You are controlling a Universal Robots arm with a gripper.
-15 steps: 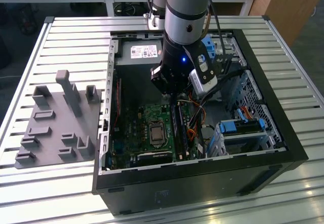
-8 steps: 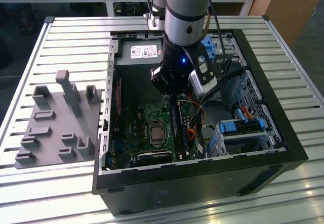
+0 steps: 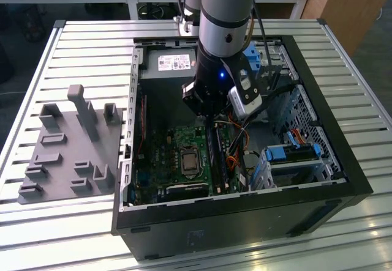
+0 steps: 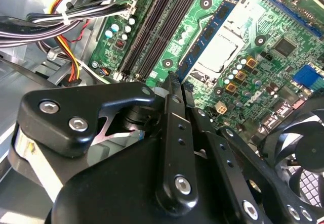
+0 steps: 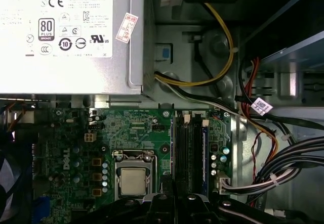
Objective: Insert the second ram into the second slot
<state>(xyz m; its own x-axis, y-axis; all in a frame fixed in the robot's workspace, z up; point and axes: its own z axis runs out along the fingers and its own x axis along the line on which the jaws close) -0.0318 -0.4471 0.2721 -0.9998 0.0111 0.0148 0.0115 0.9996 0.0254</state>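
Observation:
My gripper (image 3: pixel 207 123) hangs inside the open computer case, low over the motherboard at the end of the dark memory slots (image 3: pixel 215 158). In the second wrist view its black fingers (image 4: pixel 172 113) are pressed close together, and the gripper (image 4: pixel 178 82) is shut. A blue board with dark chips, the second ram (image 4: pixel 212 27), stands on edge between the slots (image 4: pixel 152 32) and the processor socket (image 4: pixel 223 44), starting right at the fingertips. I cannot tell whether they touch it. In the first wrist view the gripper (image 5: pixel 174 199) sits below the slots (image 5: pixel 188 148), with a blue edge (image 5: pixel 204 153) beside them.
The power supply (image 3: pixel 174 63) fills the case's far end. Cable bundles (image 4: pixel 76 16) run beside the slots and a fan (image 4: pixel 298 148) sits past the socket. Blue drive brackets (image 3: pixel 291 155) stand at the exterior view's right. A grey fixture (image 3: pixel 67 155) lies on the slatted table outside the case.

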